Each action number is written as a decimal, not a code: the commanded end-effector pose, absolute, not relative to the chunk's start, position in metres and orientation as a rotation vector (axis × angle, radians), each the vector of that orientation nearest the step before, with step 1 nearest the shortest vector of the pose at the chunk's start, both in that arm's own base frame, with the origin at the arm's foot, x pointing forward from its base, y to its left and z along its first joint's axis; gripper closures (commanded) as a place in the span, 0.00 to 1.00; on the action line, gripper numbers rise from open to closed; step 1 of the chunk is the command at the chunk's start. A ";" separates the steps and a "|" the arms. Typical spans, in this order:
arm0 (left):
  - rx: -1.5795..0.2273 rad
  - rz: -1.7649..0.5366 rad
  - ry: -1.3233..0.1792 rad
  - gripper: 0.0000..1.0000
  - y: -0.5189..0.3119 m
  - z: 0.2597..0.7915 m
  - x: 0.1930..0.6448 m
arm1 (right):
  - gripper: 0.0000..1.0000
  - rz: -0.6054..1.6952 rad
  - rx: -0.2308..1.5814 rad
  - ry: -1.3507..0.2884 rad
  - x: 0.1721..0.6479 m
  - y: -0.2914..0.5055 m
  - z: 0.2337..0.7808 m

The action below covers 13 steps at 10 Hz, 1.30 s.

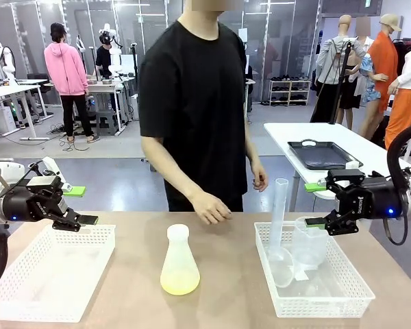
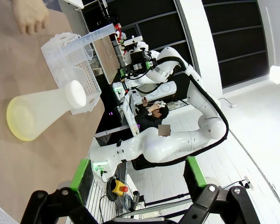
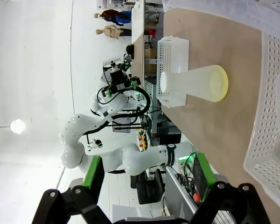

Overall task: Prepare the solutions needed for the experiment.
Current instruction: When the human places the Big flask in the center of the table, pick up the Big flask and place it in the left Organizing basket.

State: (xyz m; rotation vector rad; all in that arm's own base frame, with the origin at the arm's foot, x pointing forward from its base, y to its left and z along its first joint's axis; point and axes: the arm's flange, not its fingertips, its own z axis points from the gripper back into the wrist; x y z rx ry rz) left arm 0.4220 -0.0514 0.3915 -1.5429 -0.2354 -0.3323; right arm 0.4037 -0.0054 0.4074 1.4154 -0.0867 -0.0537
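A frosted conical flask [image 1: 179, 257] stands upright mid-table, with a shallow layer of pale yellow-green solution [image 1: 179, 282] in its bottom. My left gripper [image 1: 80, 205] hovers open over the far edge of the left basket, well left of the flask. Over the right basket's far right corner my right gripper [image 1: 317, 204] is open too, with nothing in it. The left wrist view has the flask [image 2: 44, 109] appearing sideways beyond my open left gripper [image 2: 137, 186]. In the right wrist view the flask [image 3: 191, 84] and its solution [image 3: 220, 84] lie ahead of my open right gripper [image 3: 149, 186].
A white mesh basket [image 1: 14, 288] lies at the left. The right basket [image 1: 359, 291] holds a tall graduated cylinder [image 1: 279, 216] and a clear beaker [image 1: 308, 241]. A person stands at the far side, one hand [image 1: 209, 207] at the table edge behind the flask.
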 end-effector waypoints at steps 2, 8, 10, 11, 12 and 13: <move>-1.521 -0.385 -0.298 0.00 -0.053 0.401 0.429 | 0.04 -0.039 1.420 -0.093 0.403 -0.006 0.407; -1.120 -1.016 -0.825 0.00 -0.066 0.428 0.405 | 0.04 -0.039 1.420 -0.093 0.403 -0.006 0.407; -1.029 -1.095 -0.911 0.00 -0.066 0.429 0.394 | 0.04 -0.039 1.420 -0.093 0.403 -0.006 0.407; -0.985 -1.113 -0.924 0.00 -0.066 0.430 0.391 | 0.04 -0.039 1.420 -0.093 0.403 -0.006 0.407; -0.923 -1.140 -0.929 0.00 -0.068 0.431 0.384 | 0.04 -0.039 1.420 -0.093 0.403 -0.006 0.407; -1.042 -1.119 -0.888 0.00 -0.061 0.432 0.399 | 0.04 -0.039 1.420 -0.093 0.403 -0.006 0.407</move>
